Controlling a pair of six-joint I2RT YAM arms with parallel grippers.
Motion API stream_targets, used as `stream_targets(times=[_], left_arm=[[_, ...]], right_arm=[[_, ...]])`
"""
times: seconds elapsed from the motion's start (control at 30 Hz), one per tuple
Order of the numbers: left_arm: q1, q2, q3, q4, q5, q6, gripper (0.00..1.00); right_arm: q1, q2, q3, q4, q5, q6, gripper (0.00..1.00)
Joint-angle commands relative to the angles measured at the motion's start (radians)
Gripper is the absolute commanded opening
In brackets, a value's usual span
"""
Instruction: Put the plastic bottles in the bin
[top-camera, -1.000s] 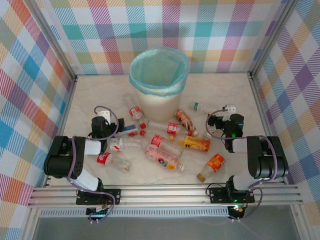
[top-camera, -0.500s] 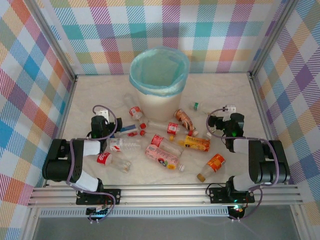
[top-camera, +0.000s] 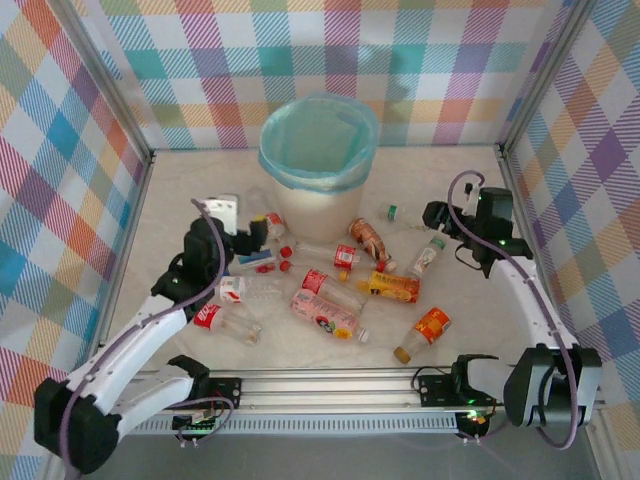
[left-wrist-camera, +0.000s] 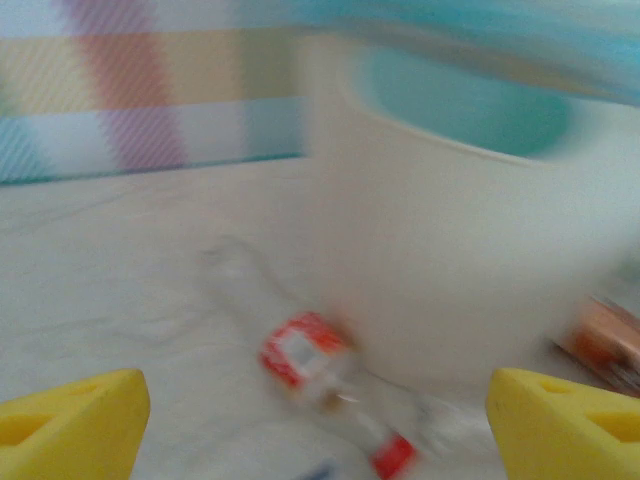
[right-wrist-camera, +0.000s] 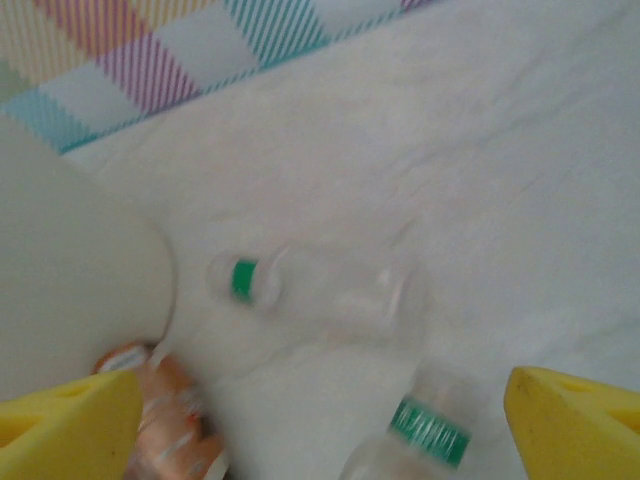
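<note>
The cream-white bin (top-camera: 318, 185) with its light blue liner stands at the back centre, its wall (left-wrist-camera: 470, 250) also close in the left wrist view. Several plastic bottles lie scattered on the table in front of it. My left gripper (top-camera: 250, 235) (left-wrist-camera: 318, 430) is open, facing a clear red-labelled bottle (left-wrist-camera: 300, 350) (top-camera: 270, 222) that lies at the bin's foot. My right gripper (top-camera: 437, 215) (right-wrist-camera: 320, 425) is open above a clear green-banded bottle (right-wrist-camera: 320, 290) (top-camera: 400, 213). A second green-labelled bottle (right-wrist-camera: 420, 435) (top-camera: 428, 255) lies below it. Nothing sits between either pair of fingers.
An orange-brown bottle (top-camera: 368, 238) (right-wrist-camera: 165, 420) lies by the bin's right foot. Orange (top-camera: 392, 288), pink (top-camera: 322, 312) and red-labelled (top-camera: 225, 320) bottles fill the middle and left of the table. Checked walls close off both sides and the back.
Both arms have unfolded from near their bases and reached toward the back. The left gripper came up to the bin's left foot, the right one moved to the back right, uncovering a green-labelled bottle.
</note>
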Motion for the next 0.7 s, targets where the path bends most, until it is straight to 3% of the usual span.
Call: stream_targets(times=[0.0, 0.13, 0.33, 0.67], left_arm=[[-0.159, -0.052, 0.067, -0.275, 0.033, 0.179, 0.87], [-0.289, -0.047, 0.138, -0.497, 0.233, 0.41, 0.86], [-0.353, -0.021, 0.082, -0.624, 0.434, 0.814, 0.83], [-0.381, 0.186, 0.036, -0.506, 0.442, 1.01, 0.84]], right_arm=[[0.007, -0.042, 0.05, -0.293, -0.239, 0.076, 0.81], [0.07, -0.065, 0.097, -0.453, -0.315, 0.064, 0.77], [0.204, -0.112, 0.132, -0.534, -0.296, 0.071, 0.76], [0.259, -0.175, 0.117, -0.542, -0.249, 0.124, 0.76]])
